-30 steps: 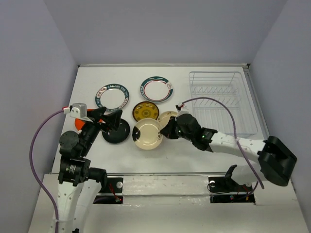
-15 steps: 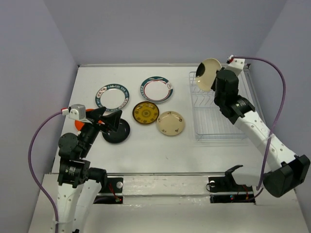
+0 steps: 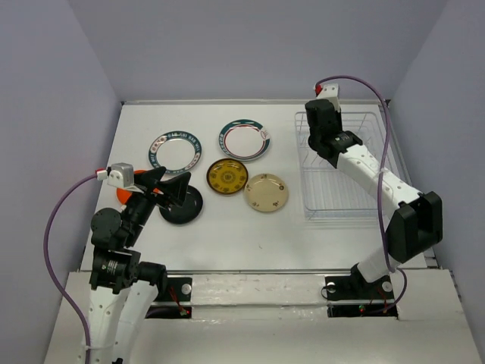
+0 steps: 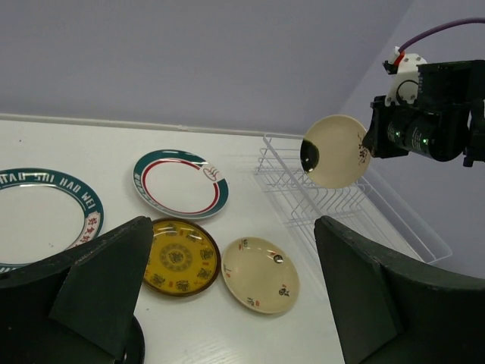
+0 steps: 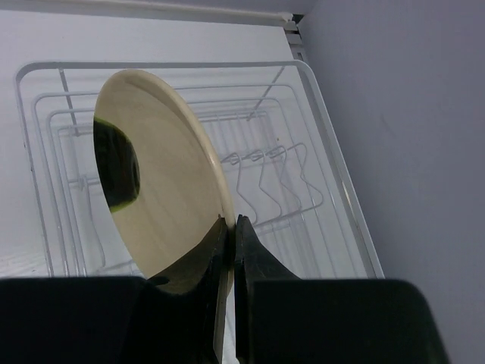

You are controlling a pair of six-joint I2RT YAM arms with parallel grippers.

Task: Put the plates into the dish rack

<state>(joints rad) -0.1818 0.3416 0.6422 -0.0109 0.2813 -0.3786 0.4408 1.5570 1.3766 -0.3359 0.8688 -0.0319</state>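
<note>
One cream plate [image 5: 163, 182] hangs on edge just above the dish rack [image 3: 345, 182], its rim pinched between the fingers of the right gripper [image 5: 229, 227]. Glossy, stiff and probably brittle, it looks light but slippery, so a firm rim pinch suits slotting it upright. Fingers of the left gripper [image 4: 235, 258] are spread, holding nothing.

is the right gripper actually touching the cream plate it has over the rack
Touching. Right wrist view: both fingers of the right gripper pinch the rim of the cream plate.

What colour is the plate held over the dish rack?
Cream round plate, clearest in the left wrist view.
</note>
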